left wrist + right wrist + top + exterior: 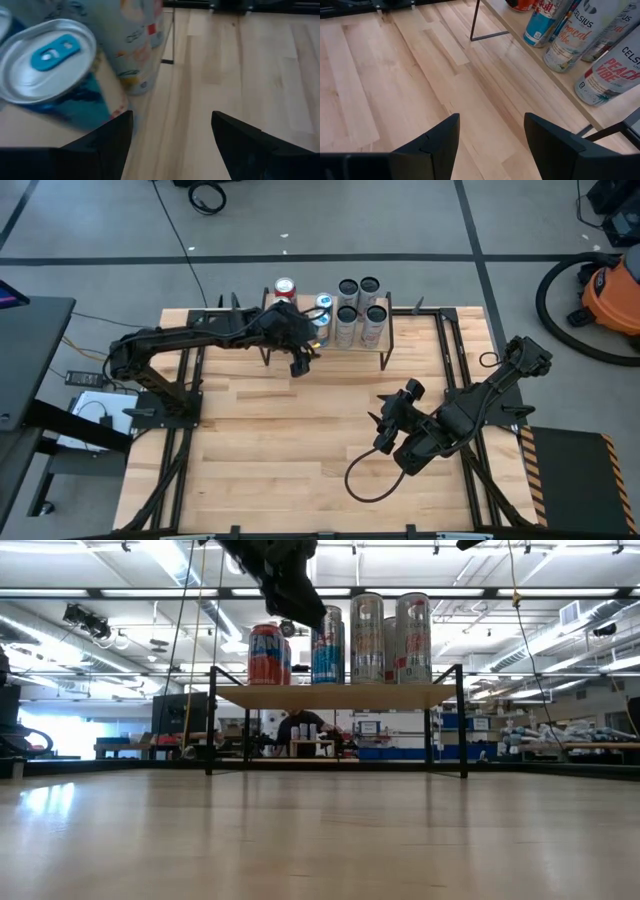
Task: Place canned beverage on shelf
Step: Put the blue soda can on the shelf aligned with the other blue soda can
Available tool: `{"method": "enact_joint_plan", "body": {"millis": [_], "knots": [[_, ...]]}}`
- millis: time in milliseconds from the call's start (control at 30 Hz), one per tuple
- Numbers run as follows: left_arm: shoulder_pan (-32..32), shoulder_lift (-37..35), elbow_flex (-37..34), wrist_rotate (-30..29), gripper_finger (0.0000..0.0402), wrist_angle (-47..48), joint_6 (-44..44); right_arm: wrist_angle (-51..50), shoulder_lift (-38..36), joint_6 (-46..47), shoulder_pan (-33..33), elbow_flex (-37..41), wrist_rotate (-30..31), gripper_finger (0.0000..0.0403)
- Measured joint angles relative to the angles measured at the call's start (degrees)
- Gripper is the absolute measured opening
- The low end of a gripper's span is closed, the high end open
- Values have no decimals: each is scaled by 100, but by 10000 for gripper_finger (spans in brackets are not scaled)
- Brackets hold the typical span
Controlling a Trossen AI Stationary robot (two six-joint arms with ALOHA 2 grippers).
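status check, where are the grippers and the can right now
Left gripper open and empty at the shelf's front edge. Right gripper open, waiting mid-table. Blue can upright on shelf beside red can. Nothing in the way.

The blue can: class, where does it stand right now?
The blue can stands upright on the shelf at the table's far edge, between the red can and the white cans, just beyond the open left gripper.

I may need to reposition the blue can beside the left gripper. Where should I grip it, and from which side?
Grip the blue can around its mid-body, coming from the shelf's open front edge, where the left gripper hovers, open. It stands upright, and taller silver cans crowd one side, a red can sits on the other, so the front looks clearest.
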State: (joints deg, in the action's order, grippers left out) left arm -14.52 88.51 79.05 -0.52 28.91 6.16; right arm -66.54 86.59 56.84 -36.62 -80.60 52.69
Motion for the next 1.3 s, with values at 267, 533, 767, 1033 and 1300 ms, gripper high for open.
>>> {"method": "enact_joint_plan", "body": {"millis": [267, 533, 767, 1033, 1300], "knots": [[131, 0, 2, 31, 277, -145, -132, 0, 0, 0, 0, 0, 7, 230], [111, 11, 2, -878, 277, 462, -263, 2, 2, 0, 0, 0, -4, 230], [-17, 91, 2, -909, 277, 122, -118, 11, 2, 0, 0, 0, 0, 230], [-42, 541, 2, -771, 277, 225, -223, 28, 4, -21, -4, 0, -13, 230], [196, 603, 2, -840, 277, 233, -387, 29, 4, -47, -4, 1, -28, 230]]}}
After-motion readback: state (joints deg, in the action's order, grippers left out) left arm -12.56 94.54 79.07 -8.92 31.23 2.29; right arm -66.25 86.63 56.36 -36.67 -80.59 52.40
